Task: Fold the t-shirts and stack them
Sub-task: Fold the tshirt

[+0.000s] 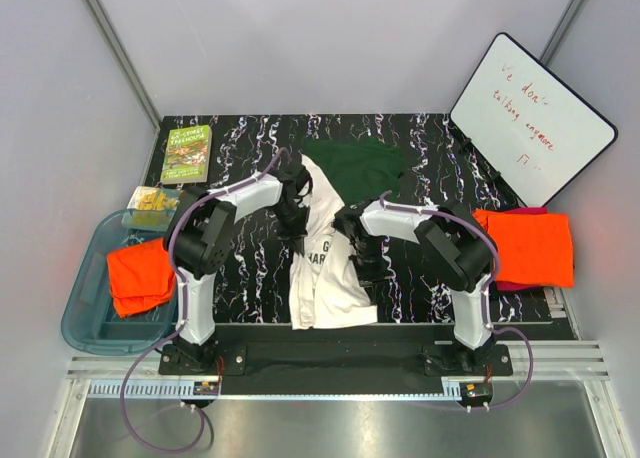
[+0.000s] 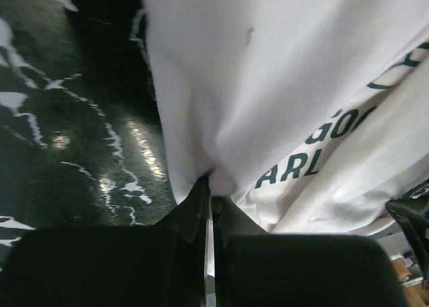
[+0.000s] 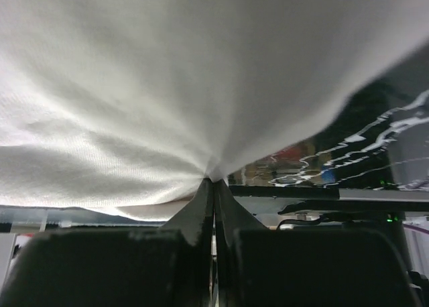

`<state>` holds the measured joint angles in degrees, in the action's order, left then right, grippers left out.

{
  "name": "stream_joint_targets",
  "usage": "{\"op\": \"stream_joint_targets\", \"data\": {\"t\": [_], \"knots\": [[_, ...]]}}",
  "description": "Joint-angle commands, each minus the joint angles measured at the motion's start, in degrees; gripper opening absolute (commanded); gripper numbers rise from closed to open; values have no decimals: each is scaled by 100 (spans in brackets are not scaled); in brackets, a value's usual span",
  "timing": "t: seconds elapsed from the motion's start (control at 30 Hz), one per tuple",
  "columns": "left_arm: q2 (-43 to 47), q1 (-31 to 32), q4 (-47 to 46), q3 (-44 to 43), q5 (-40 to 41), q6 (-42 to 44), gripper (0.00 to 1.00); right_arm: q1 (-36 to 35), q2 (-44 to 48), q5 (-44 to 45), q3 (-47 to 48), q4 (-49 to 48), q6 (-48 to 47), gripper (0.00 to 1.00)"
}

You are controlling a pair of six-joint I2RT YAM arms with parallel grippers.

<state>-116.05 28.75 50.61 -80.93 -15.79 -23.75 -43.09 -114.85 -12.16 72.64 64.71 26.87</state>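
The cream t-shirt (image 1: 325,268) with dark lettering lies lengthwise in the middle of the black marbled table (image 1: 245,268). My left gripper (image 1: 297,216) is shut on its left edge; the left wrist view shows the cloth (image 2: 268,86) pinched at the fingertips (image 2: 201,193). My right gripper (image 1: 352,228) is shut on its right edge, the cloth (image 3: 167,86) bunched at the fingertips (image 3: 204,190). An orange t-shirt (image 1: 140,275) lies crumpled at the left. A folded orange t-shirt (image 1: 527,246) lies at the right.
A blue plastic bin (image 1: 92,323) holds the crumpled orange shirt at the left edge. A green book (image 1: 187,153) and a small tub of yellow bits (image 1: 152,204) lie at the far left. A whiteboard (image 1: 532,118) leans at the far right.
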Motion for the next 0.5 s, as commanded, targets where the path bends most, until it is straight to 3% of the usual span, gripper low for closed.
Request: {"op": "stream_joint_targets", "data": {"t": [0.0,0.47], "knots": [[-93,-203,-43,50,955,257,0,37,428,767,92,331,99,0],[-322,-212,-16,-28,1192,459,0,283,464,1471,-153,745,292,0]]}}
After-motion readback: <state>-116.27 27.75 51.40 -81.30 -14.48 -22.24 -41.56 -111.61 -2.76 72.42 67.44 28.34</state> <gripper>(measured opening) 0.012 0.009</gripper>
